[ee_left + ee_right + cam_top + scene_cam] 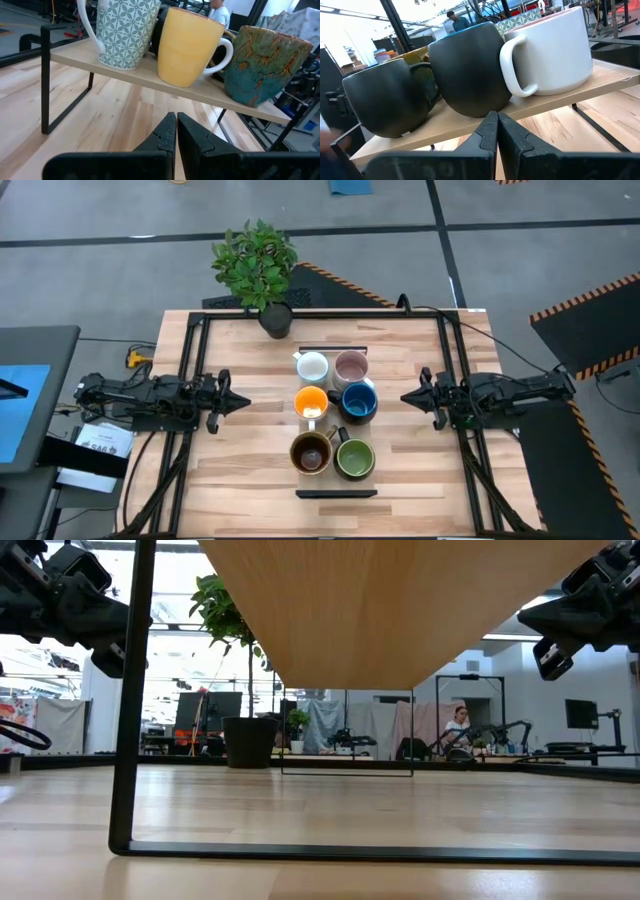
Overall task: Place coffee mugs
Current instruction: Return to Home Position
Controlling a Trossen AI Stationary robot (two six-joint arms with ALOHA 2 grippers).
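Black fingertips are seen pressed together on the left gripper (240, 402), with nothing held between them, and the right gripper (405, 395) is likewise closed tip to tip on nothing. Each gripper is held level above the pale wooden table (250, 470) and is pointed inward at the low wooden shelf on a black metal frame (75, 54) that is set at the table's middle. The left gripper is poised off the shelf's left side and the right off its right, and the shelf is touched by neither. Each arm is seen reaching in flat from its own side of the table. All six mugs are found on the shelf board, in two columns of three. The white and pale blue round ceramic mug (313, 367) is beside the pinkish-mauve mug (351, 367) at the end nearest the leafy green plant in a dark pot (265, 275). The orange mug (311, 402) is beside the dark blue mug (358, 402) in the middle, and the glossy brown mug (311, 452) is beside the green mug (354, 459) at the end farthest from it. The placing is judged complete, and the step in hand is taken to be the return of the arms to rest. No grasp is called for next: the arms need only be drawn back and folded clear of the shelf, with care that no mug handle is brushed.
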